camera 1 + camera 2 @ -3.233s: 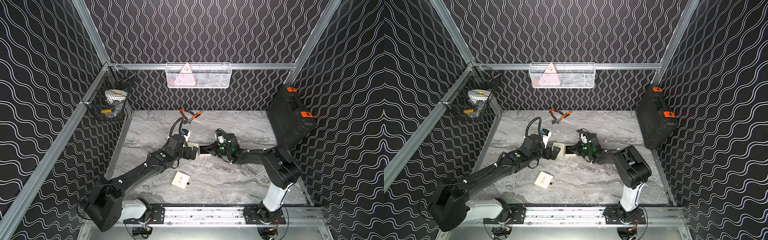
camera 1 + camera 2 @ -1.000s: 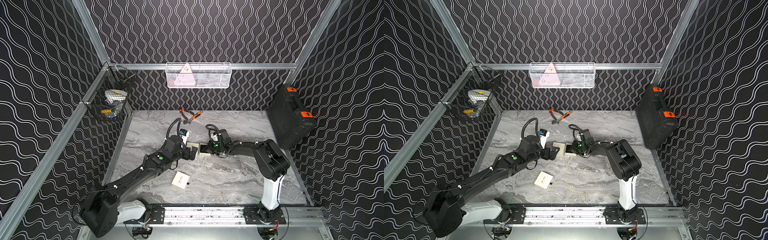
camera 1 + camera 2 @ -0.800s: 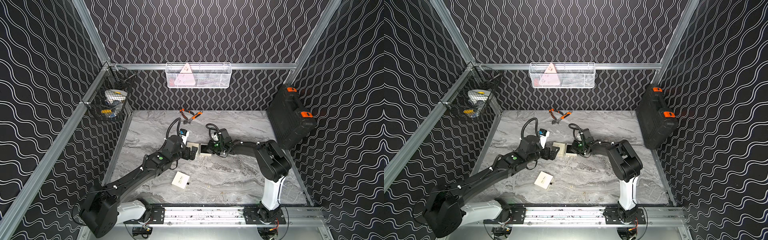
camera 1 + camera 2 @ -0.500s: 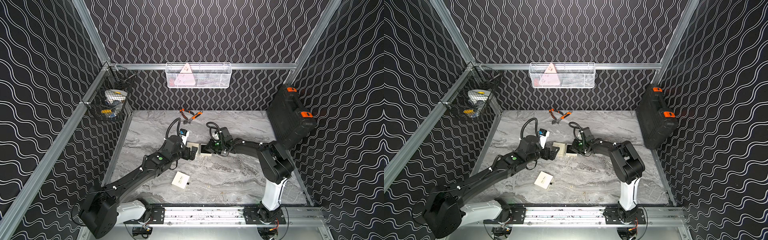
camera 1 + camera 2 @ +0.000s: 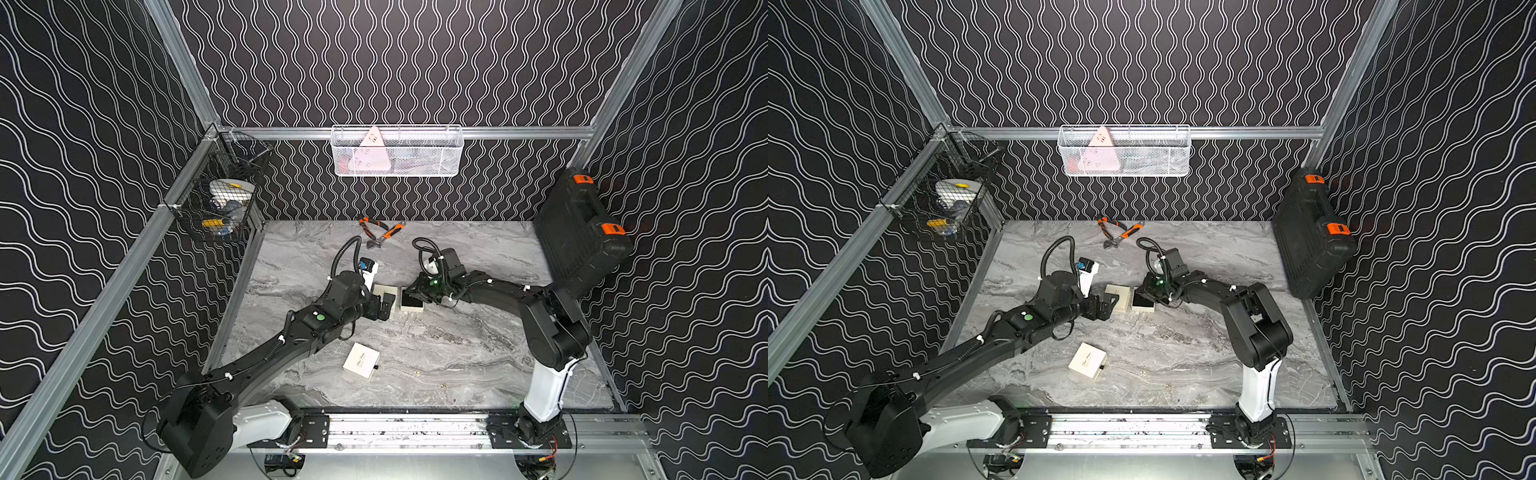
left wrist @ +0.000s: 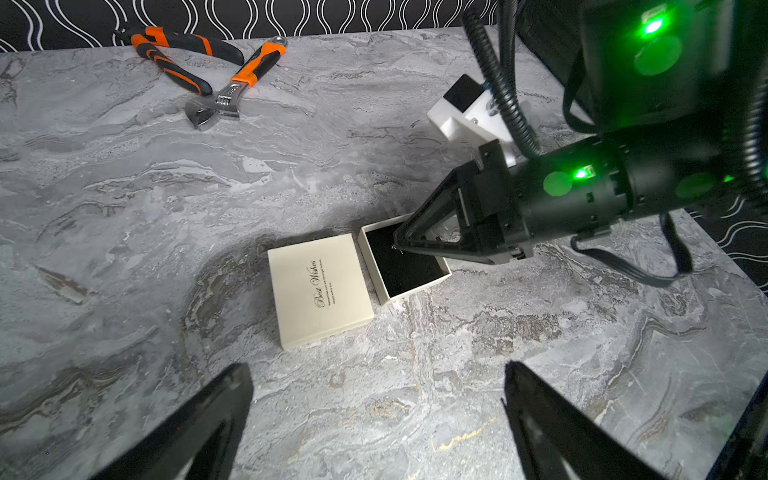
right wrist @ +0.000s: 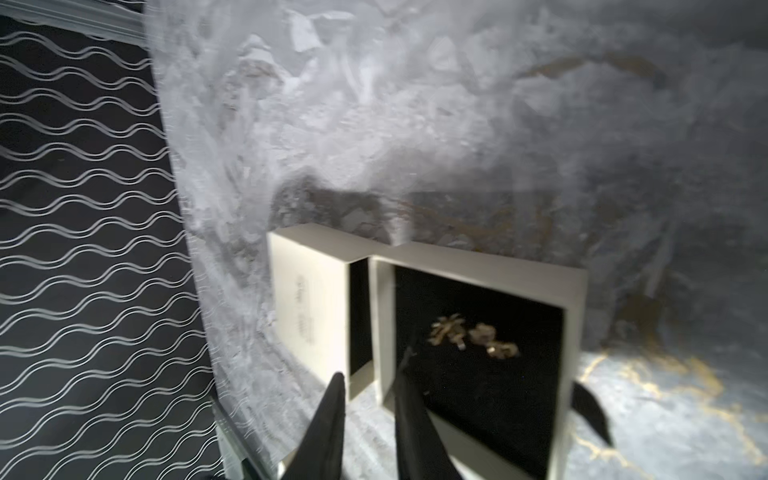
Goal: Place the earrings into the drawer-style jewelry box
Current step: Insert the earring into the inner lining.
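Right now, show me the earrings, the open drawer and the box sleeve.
earrings [image 7: 482,332], right wrist view, middle gold piece.
open drawer [image 6: 417,287], left wrist view, cream wall.
box sleeve [image 6: 320,291], left wrist view, printed top.

The drawer [image 6: 419,286] lies mid-table just right of its sleeve [image 6: 320,291], with the earrings [image 7: 473,336] in it. My right gripper [image 7: 370,370] is over its left edge and my left gripper [image 6: 378,370] just before the sleeve. A second box [image 5: 361,360] lies nearer the front, pliers [image 6: 166,62] and wrench [image 6: 245,79] lie at the back, and a case [image 5: 577,237] leans on the right wall.
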